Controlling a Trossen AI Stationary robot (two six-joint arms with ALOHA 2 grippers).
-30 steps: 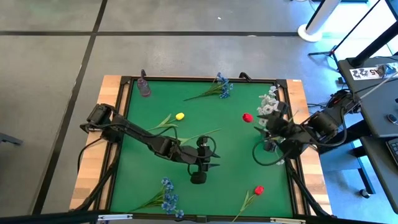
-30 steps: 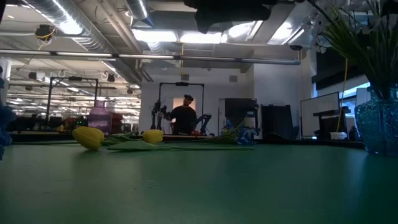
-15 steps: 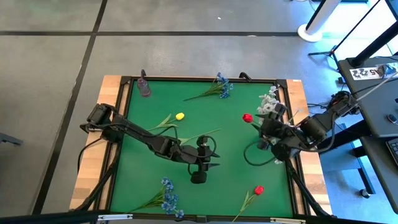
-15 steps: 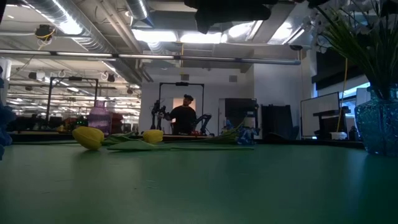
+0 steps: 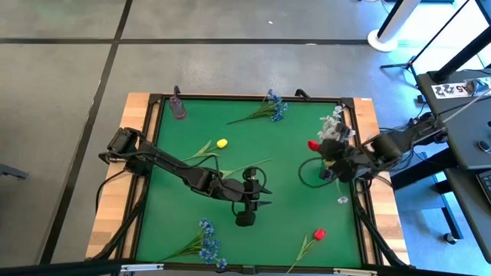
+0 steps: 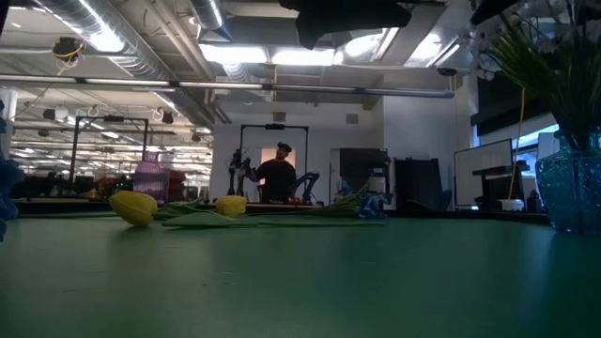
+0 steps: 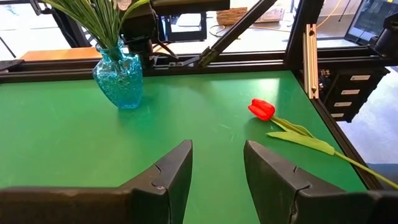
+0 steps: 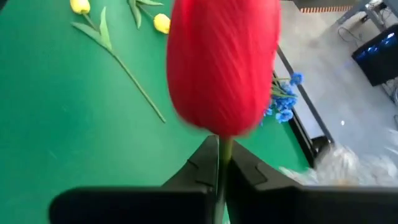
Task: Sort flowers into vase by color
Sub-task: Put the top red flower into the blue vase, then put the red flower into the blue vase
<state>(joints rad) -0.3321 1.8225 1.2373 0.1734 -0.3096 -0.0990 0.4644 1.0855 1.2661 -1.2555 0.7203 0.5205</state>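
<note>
Red, and filling much of the right wrist view, a tulip bud (image 8: 224, 65) is held by its stem between the closed fingers of the right gripper (image 8: 219, 163). From above, that gripper (image 5: 331, 162) is seen near the right edge of the green table (image 5: 291, 192), with the red bud (image 5: 313, 144) raised beside the spray of white blossoms (image 5: 333, 125). The white spray is stood in a blue glass vase (image 7: 119, 79) at the right edge.

The left gripper (image 5: 244, 218) is held over the middle of the table toward the near edge, its fingers (image 7: 171, 171) parted with nothing between them. A second red tulip (image 5: 318, 234) is laid near the near right corner. Two yellow tulips (image 5: 222, 143) are laid left of centre, one bud largely covered by the left arm. One bunch of blue blossoms (image 5: 272, 106) is laid by the far edge, another (image 5: 207, 244) by the near edge toward the left. A small purple vase (image 5: 178, 106) is stood at the far left corner.
</note>
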